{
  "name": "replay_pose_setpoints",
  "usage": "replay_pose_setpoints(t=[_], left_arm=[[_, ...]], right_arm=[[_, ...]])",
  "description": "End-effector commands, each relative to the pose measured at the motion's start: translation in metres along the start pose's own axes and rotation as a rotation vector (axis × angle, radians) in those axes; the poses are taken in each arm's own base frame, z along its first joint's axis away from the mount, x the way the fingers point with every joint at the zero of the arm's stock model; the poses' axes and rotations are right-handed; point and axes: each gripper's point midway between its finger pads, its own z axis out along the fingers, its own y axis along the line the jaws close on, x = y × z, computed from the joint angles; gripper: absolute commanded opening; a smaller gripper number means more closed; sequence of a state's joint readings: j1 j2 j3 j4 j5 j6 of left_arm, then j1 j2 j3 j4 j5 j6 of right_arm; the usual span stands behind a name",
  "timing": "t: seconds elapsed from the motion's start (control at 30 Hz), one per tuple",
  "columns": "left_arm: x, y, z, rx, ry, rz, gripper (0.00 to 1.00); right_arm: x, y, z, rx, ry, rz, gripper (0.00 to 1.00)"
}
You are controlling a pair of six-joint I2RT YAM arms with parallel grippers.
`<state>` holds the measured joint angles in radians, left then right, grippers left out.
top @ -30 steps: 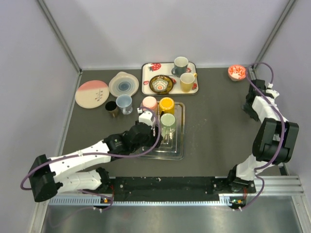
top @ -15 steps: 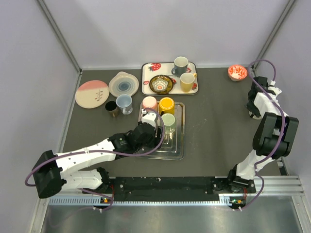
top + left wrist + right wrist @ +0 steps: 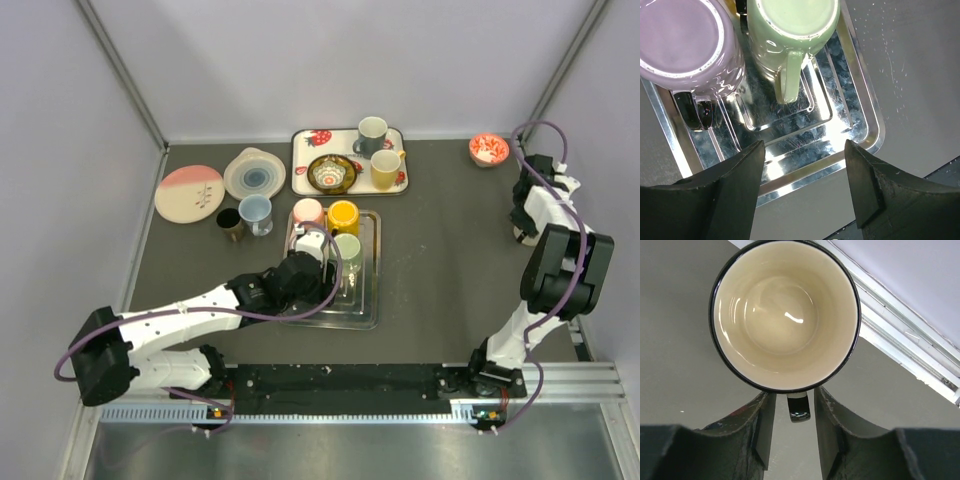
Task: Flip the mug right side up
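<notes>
No legible text or markings

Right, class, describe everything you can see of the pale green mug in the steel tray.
The pale green mug looks like glossy ceramic. It stands upside down, base up, on the steel tray, its loop handle pointing toward the open left gripper, which is not touching it. A pink mug, also inverted, sits close beside it; whether they touch is unclear.

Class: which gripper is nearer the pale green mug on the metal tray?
Left. The left gripper hangs over the metal tray, just short of the pale green mug; the right gripper is far off by the table's right edge.
</notes>
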<state>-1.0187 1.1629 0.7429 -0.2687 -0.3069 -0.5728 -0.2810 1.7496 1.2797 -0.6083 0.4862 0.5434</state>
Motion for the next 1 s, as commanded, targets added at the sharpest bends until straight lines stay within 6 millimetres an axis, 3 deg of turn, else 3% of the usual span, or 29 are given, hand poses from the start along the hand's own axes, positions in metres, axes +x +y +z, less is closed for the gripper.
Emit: replay_pose_setpoints(t=[0.0,0.37,0.47,0.6,0.73,0.8,0.97], left_arm=[[-0.023,-0.014,-0.001,0.041,-0.062,-0.013,0.69],[-0.021,-0.015,0.000,0.045,-0.053,-0.013,0.69],[-0.022,-0.016,-0.001,0.052,-0.055,-0.019,0.68],[-0.022,-0.021,-0.003,0.074,-0.047,-0.023,0.68],[-0.021,-0.022,-0.005,0.083,-0.046,-0.029,0.67],[-0.021,-0.021,-0.005,0.081,-0.047,-0.039,0.67],[-0.017,-0.021,-0.007,0.094,-0.042,-0.049,0.67]], right_arm=[[-0.023,0.000,0.004,0.000,-0.040,0.016,0.34],[-0.014,0.006,0.008,-0.036,-0.014,-0.001,0.01],[-0.013,0.010,0.001,-0.072,-0.018,-0.010,0.00],[-0.007,0.021,-0.015,-0.123,-0.039,-0.043,0.00],[0.001,0.044,-0.052,-0.200,-0.097,-0.122,0.00],[0.012,0.061,-0.069,-0.244,-0.115,-0.183,0.00],[0.040,0.068,-0.094,-0.323,-0.103,-0.207,0.00]])
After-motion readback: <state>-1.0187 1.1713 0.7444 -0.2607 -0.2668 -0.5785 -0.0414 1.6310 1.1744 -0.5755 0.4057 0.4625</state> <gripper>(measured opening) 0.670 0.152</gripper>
